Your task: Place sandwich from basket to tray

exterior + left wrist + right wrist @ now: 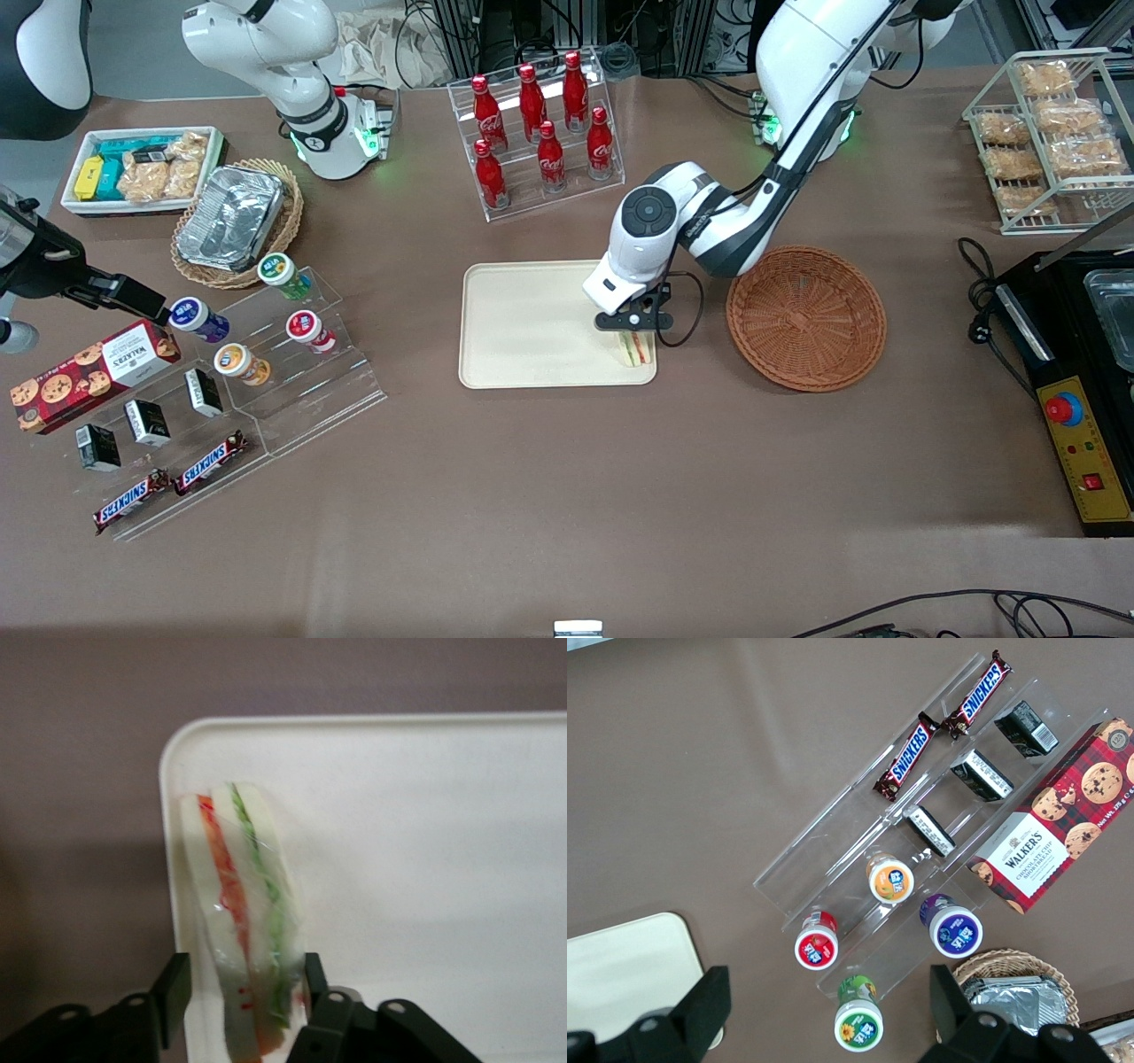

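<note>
The wrapped sandwich [636, 349], white bread with red and green layers, stands on edge on the cream tray [532, 328], in the tray's corner nearest the front camera on the working arm's side. The left arm's gripper [635, 337] hangs straight over it. In the left wrist view the sandwich [239, 904] sits between the two black fingers [174, 992], with a small gap showing on one side, so the gripper [241, 985] is open around it. The tray [425, 859] lies under it. The reddish-brown basket [806, 317] is empty, beside the tray toward the working arm's end.
A rack of red cola bottles [540, 133] stands farther from the front camera than the tray. A clear stepped stand [266, 354] with snacks and a tan basket holding a foil container [232, 217] lie toward the parked arm's end. A black appliance [1076, 372] and a wire rack [1045, 133] lie at the working arm's end.
</note>
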Controlling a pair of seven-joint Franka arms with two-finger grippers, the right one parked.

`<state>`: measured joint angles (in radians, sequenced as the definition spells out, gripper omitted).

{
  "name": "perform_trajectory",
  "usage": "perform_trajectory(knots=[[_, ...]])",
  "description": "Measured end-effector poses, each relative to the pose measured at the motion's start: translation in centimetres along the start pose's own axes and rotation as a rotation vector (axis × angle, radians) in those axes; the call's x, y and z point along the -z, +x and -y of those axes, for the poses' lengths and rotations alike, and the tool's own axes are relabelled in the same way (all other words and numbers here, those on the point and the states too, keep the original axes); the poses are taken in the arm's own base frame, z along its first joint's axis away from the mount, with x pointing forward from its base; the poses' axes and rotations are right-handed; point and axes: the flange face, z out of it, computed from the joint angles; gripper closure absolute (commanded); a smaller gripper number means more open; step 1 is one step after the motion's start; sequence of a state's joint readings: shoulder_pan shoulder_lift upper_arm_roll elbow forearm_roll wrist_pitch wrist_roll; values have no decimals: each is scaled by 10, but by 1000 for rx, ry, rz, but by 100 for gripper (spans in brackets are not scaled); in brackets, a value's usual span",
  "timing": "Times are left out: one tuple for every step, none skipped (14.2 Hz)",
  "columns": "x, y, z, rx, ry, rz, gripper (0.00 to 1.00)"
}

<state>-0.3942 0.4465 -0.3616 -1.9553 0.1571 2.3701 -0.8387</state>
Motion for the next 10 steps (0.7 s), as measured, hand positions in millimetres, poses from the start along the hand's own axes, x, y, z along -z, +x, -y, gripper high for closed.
perform_trajectory(knots=[[12,9,9,20,15,-1,1],[30,18,20,42,29,-6,1],[51,26,30,62,46,-12,1],[76,32,43,87,65,-20,1],[100,38,59,116,86,-25,1],[124,43,79,144,108,-30,1],[145,47,99,156,126,-35,1],[164,50,118,149,139,-40,1],[180,52,135,132,152,-41,1],[194,53,151,111,164,-37,1]])
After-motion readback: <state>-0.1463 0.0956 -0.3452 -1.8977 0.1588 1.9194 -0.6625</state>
